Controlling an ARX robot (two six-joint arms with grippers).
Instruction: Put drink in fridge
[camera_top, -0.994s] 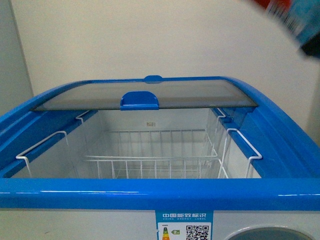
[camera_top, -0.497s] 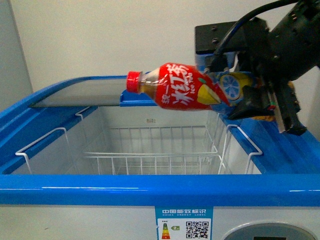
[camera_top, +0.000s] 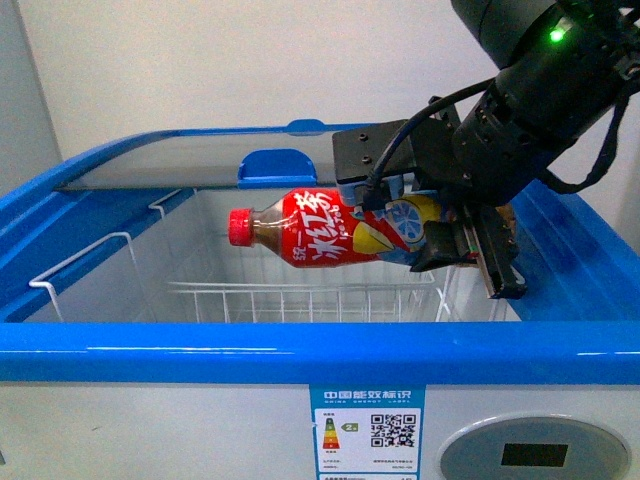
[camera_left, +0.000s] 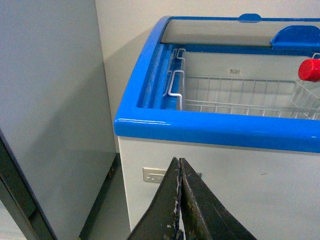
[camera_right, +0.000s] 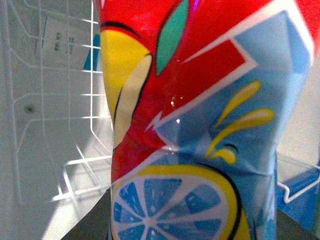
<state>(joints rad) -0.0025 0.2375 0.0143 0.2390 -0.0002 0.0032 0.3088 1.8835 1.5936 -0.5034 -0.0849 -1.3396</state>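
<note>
**Drink Held Over Open Fridge**

Clamps the right fingers (camera_top: 470, 245) on the base end of the drink (camera_top: 325, 232), one finger on each side of the label. In the right wrist view, shows the drink (camera_right: 190, 125) filling most of the frame, lemon graphic toward the camera, with dark finger edges on either side of the base. Holds the drink nearly level, with the red cap (camera_top: 240, 226) pointing to the robot's left and the base toward the right arm.

Positions the drink over the open mouth of the fridge (camera_top: 300, 365), about level with the blue rim. Leaves it above the white wire basket (camera_top: 300, 300) and apart from the wires.

Presses the left fingers (camera_left: 179, 190) together, gripping nothing. Sets them outside the fridge (camera_left: 200, 130), low in front of its white outer wall and below the rim. From that wrist camera, catches only the red cap (camera_left: 311, 70), over the wire basket (camera_left: 240, 92).

Leaves the curved glass lid (camera_top: 200, 160) over the far half of the fridge, with its blue handle (camera_top: 277, 168) just behind the drink. Carries an energy label (camera_top: 365, 430) on the near outer wall. Stands beside a tall grey panel (camera_left: 50, 100) on the robot's left.
</note>
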